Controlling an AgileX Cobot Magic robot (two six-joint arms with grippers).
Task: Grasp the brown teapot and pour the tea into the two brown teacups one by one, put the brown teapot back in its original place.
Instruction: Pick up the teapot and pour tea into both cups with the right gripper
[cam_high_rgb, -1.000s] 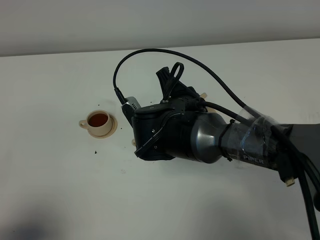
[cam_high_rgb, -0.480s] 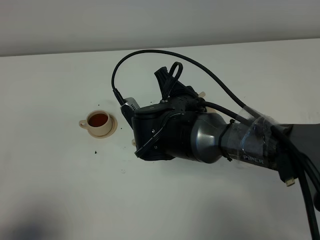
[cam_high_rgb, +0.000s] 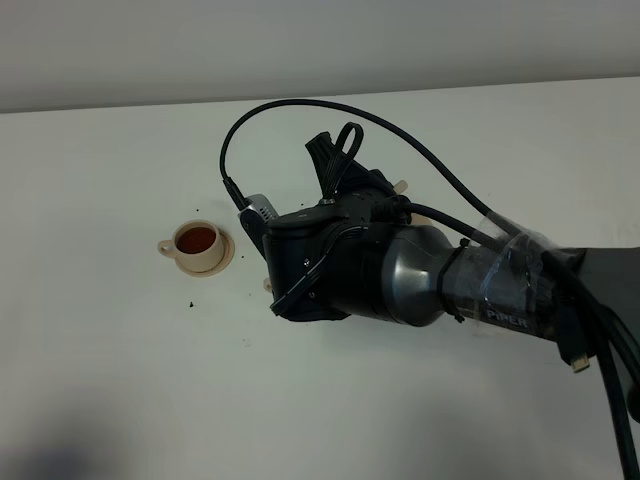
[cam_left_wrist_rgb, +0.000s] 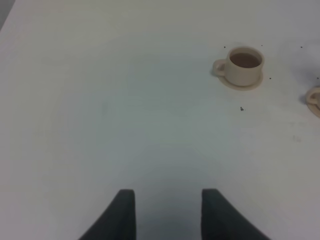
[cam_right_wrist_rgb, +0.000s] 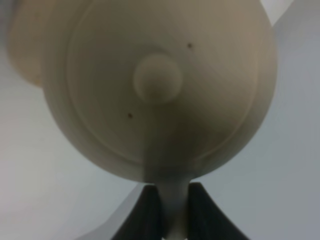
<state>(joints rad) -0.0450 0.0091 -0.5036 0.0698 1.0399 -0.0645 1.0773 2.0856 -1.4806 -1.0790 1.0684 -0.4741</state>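
Beige teapot (cam_right_wrist_rgb: 160, 85) pinched in right claw (cam_right_wrist_rgb: 170, 210); filled teacup (cam_high_rgb: 197, 243) apart.

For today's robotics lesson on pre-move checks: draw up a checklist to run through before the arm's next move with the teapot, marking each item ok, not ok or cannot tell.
1. Right pincer shut on the brown teapot handle: ok.
2. Teapot lid in place: ok.
3. Filled teacup upright on its saucer: ok.
4. Second cup's state, its saucer barely in view: cannot tell.
5. Left pincer open, holding nothing, away from the cups: ok.
6. Large saucer free for the teapot's return: cannot tell, arm hides it.
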